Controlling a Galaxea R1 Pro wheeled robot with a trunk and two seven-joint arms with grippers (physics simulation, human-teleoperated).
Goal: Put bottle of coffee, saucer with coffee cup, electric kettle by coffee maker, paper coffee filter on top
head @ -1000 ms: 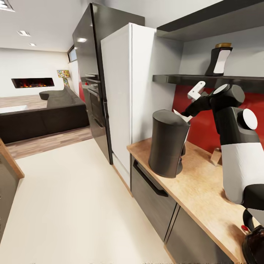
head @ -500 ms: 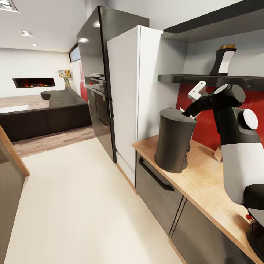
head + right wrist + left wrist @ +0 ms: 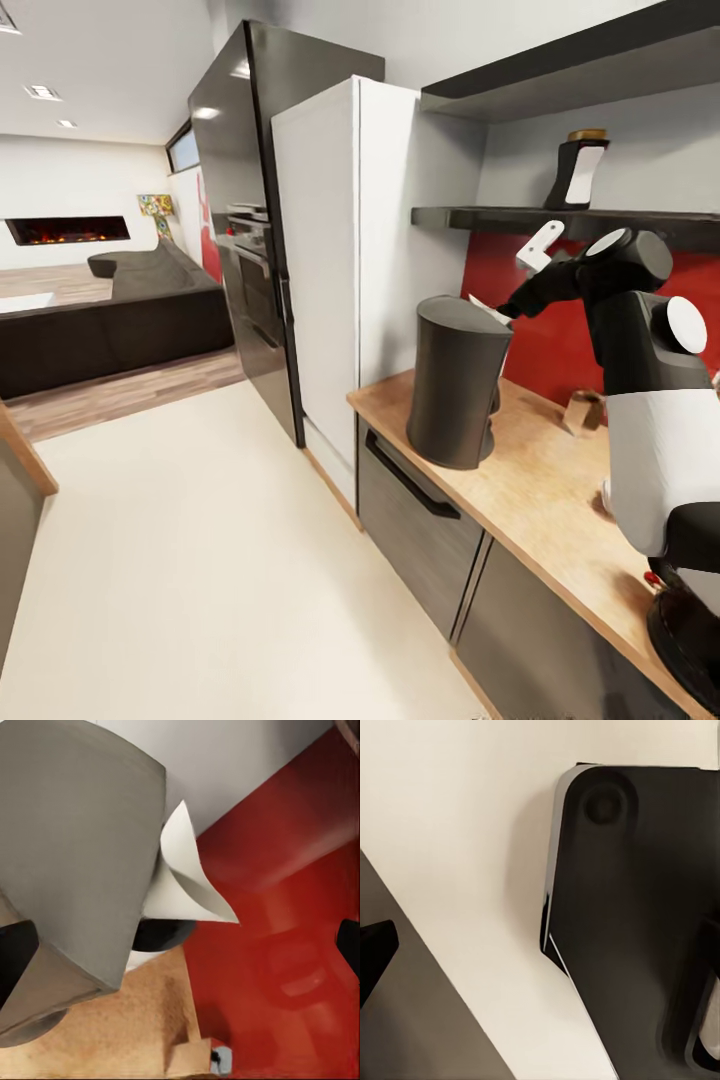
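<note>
1. Since a second ago only the camera has swung; the coffee maker [image 3: 455, 385] stays upright on the tabletop [image 3: 545, 500].
2. A paper coffee filter [image 3: 184, 874], clearer in the right wrist view, juts past its far top edge.
3. On the shelf [image 3: 560, 216], far right, stands the upright bottle of coffee [image 3: 576, 170].
4. The right gripper [image 3: 540, 245] reaches toward the filter; whether it is clenched, I cannot tell.

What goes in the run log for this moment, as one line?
right claw: by coffee maker top | paper filter: at maker's top edge | coffee bottle: on shelf | left claw: unseen
</note>
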